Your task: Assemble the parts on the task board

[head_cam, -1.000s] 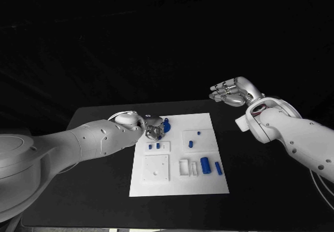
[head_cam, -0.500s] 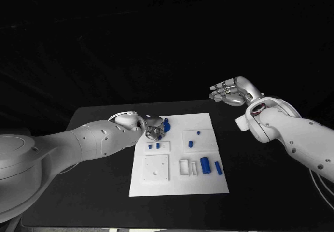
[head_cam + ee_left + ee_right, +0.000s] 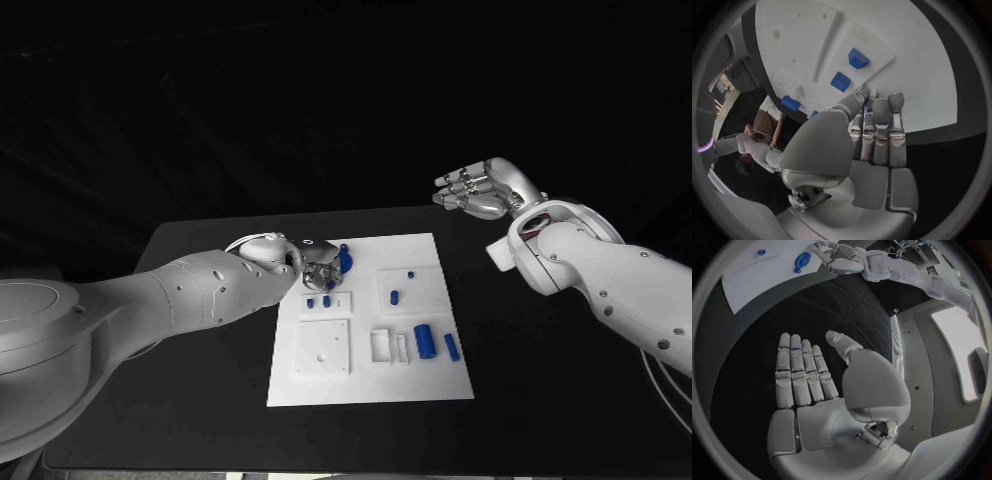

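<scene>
Since the job is to fit the small parts together, they all lie on the white task board [image 3: 368,385] where the hands can reach them. Nearest the robot, at about 5 o'clock on the board, a fat blue peg [image 3: 424,340] and a thin blue stick [image 3: 451,347] wait side by side, with nothing touching them. Further up, at about 10 o'clock, sit two small blue pieces [image 3: 327,300]. Just past them, at 11 o'clock, the left hand [image 3: 315,268] bends down over the board's far corner, beside the big blue part [image 3: 343,258], its fingertips at a small blue piece, likely to pick it up or press it in. I cannot tell if its fingers are really holding that small piece. The left wrist view shows the fingers close together with a bit of blue between them, which the head view also shows. Farthest off, at 2 o'clock past the table, the right hand [image 3: 483,190] hangs in the air, probably keeping out of the way. The right wrist view shows its palm flat and holding nothing.
</scene>
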`<act>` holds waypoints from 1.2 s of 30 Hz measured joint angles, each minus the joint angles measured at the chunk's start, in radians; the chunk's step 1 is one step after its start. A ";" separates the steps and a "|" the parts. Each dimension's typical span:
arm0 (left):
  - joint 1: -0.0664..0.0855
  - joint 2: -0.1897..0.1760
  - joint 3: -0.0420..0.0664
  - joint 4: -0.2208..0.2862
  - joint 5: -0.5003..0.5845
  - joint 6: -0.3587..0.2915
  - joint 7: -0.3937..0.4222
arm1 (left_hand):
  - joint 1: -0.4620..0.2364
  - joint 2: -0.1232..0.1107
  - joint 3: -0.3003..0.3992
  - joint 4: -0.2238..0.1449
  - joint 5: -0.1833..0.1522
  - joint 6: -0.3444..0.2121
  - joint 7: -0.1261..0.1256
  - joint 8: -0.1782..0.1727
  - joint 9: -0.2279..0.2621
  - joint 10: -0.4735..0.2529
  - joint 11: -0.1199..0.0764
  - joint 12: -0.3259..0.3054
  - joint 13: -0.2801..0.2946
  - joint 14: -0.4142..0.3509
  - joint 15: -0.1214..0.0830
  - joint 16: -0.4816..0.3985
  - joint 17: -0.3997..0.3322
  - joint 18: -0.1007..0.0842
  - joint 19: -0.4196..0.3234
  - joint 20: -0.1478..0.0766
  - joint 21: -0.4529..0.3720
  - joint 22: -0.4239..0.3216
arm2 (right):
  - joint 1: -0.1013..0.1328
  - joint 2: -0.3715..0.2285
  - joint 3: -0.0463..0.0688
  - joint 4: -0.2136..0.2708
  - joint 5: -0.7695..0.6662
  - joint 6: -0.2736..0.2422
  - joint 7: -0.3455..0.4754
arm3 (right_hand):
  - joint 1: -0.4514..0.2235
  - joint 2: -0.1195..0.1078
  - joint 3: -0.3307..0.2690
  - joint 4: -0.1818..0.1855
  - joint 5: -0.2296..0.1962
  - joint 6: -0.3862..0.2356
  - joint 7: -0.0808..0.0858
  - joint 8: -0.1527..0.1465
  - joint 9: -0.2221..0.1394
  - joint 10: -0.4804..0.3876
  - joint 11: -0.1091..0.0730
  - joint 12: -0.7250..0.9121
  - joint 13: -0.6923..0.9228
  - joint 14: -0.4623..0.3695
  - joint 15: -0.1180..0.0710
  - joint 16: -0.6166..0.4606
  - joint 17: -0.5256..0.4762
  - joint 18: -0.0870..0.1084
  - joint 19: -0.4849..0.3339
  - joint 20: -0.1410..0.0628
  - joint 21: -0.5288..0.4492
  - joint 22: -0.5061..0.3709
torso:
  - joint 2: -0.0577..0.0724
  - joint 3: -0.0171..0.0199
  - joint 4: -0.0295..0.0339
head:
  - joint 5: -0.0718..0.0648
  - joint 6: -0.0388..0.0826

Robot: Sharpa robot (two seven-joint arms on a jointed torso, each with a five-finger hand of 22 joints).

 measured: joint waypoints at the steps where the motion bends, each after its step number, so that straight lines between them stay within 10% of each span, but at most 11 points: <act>1: 0.000 0.001 0.000 -0.001 -0.001 -0.002 0.001 | 0.000 0.000 0.000 0.000 0.000 -0.002 0.002 0.000 0.000 0.000 0.001 0.000 0.000 0.000 0.000 0.000 0.000 0.000 0.000 0.000 -0.004 0.000 | 0.000 0.000 0.000 0.000 0.000 0.000 0.000 | 0.000 0.000 0.000 0.000 0.000 0.000 0.000 0.000 0.000 0.000 0.000 0.000 0.000 0.000 0.000 0.000 0.000 0.000 0.000 0.000 0.000 0.000 | 0.000 0.0000 0.0000 | 0.000 0.000; 36: -0.015 -0.028 0.003 0.008 0.036 -0.064 0.034 | -0.008 0.013 0.021 0.071 0.000 0.000 0.025 -0.004 -0.002 0.006 0.010 -0.009 -0.003 0.025 0.017 0.000 -0.008 0.016 0.021 0.022 -0.033 0.000 | 0.000 -0.004 0.000 0.001 0.000 0.000 0.000 | 0.000 0.000 0.000 0.000 0.000 0.000 0.000 0.000 0.000 0.000 0.000 0.000 0.000 0.000 0.000 0.000 0.000 0.000 0.000 0.000 0.000 0.000 | -0.001 -0.0011 0.0017 | -0.005 0.005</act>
